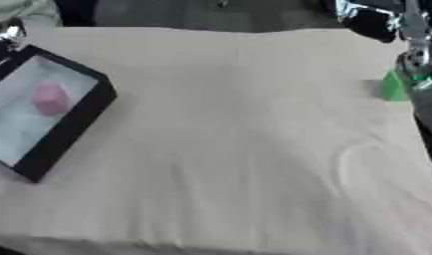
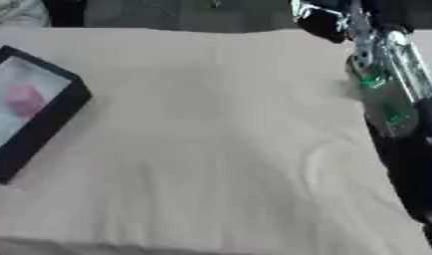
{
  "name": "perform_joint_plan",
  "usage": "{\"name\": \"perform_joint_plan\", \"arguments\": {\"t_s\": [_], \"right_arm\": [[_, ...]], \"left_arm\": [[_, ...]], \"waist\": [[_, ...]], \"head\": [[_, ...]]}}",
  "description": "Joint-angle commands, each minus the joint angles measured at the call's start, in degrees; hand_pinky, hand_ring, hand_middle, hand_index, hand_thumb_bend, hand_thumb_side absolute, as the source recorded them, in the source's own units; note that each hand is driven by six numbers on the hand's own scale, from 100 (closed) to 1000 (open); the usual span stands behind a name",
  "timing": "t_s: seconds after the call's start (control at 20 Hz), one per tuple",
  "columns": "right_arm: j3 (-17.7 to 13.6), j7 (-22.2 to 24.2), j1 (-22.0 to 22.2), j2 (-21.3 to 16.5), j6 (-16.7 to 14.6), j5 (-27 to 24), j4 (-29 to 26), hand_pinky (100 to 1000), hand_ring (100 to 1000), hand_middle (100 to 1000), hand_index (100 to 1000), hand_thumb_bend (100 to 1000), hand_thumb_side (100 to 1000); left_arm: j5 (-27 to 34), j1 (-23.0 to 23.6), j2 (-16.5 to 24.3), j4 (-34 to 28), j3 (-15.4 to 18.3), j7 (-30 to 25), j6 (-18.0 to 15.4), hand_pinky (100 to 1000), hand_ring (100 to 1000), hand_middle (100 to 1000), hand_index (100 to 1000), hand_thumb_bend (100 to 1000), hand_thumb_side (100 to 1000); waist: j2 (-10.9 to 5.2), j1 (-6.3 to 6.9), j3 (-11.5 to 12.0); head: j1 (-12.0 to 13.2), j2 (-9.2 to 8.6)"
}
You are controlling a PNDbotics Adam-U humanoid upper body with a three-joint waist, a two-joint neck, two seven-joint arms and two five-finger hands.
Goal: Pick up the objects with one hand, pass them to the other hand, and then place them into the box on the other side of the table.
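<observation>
A black box [image 1: 76,124] with a pale floor lies at the table's left side, and a pink block [image 1: 50,98] rests inside it. A small green object [image 1: 392,86] sits on the cloth near the right edge, partly hidden by my right arm. That arm runs up the right side, and its black right hand [image 2: 320,21] is at the far edge, beyond the green object and blurred. A silver and black part of my left hand [image 1: 5,36] shows at the upper left corner, just beyond the box.
A beige cloth [image 1: 228,149] covers the table, with soft folds towards the right. A dark strip runs behind the far edge.
</observation>
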Motion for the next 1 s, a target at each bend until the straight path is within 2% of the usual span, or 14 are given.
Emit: {"name": "perform_joint_plan", "arguments": {"t_s": [0.05,0.15,0.25,0.4,0.55,0.75,1.0], "right_arm": [[-1.8,6.9,-3.2,-3.6,0.1,-3.5,4.9,808,741,756,810,265,397],[-2.4,9.3,-4.2,-4.2,-0.5,-4.3,6.7,808,741,756,810,265,397],[-2.1,14.3,-6.6,-6.5,-1.2,-3.4,12.1,829,787,797,829,294,425],[-2.6,21.2,-10.0,-8.4,-4.7,-1.5,19.7,844,815,811,833,291,431],[-3.3,26.8,-12.2,-9.7,-8.3,-0.5,24.9,855,837,823,838,295,417],[-3.6,33.0,-13.7,-11.6,-12.3,0.5,29.4,866,856,837,844,328,372],[-3.8,39.4,-15.0,-13.2,-15.2,1.9,32.7,875,869,845,850,342,338]], "left_arm": [[2.5,-0.4,0.5,-2.9,-0.4,-1.2,-3.4,792,743,752,835,227,450],[3.0,-0.3,0.4,-3.0,-0.5,-1.8,-4.3,792,743,752,835,227,450],[3.3,-0.4,0.2,-3.6,-1.2,-2.9,-5.7,800,758,764,835,227,441],[3.3,-0.4,0.0,-3.5,-1.4,-4.1,-6.7,800,758,763,834,226,444],[3.2,-0.4,0.0,-3.4,-1.6,-4.7,-7.2,801,759,762,833,226,449],[3.1,-0.4,0.1,-3.3,-1.5,-5.2,-7.5,801,758,761,832,226,455],[3.1,-0.4,0.2,-3.0,-1.6,-5.3,-7.5,801,758,759,831,227,464]], "waist": [[-1.85,-0.45,-0.1],[-1.85,-0.48,-0.1],[-1.90,-0.60,-0.1],[-1.90,-0.64,-0.2],[-1.88,-0.67,-0.2],[-1.89,-0.75,-0.4],[-1.99,-0.75,-0.7]], "head": [[-1.8,-0.14],[-2.2,-0.07],[-3.4,-0.22],[-4.4,-0.54],[-5.3,-0.84],[-6.2,-1.48],[-6.6,-2.47]]}}
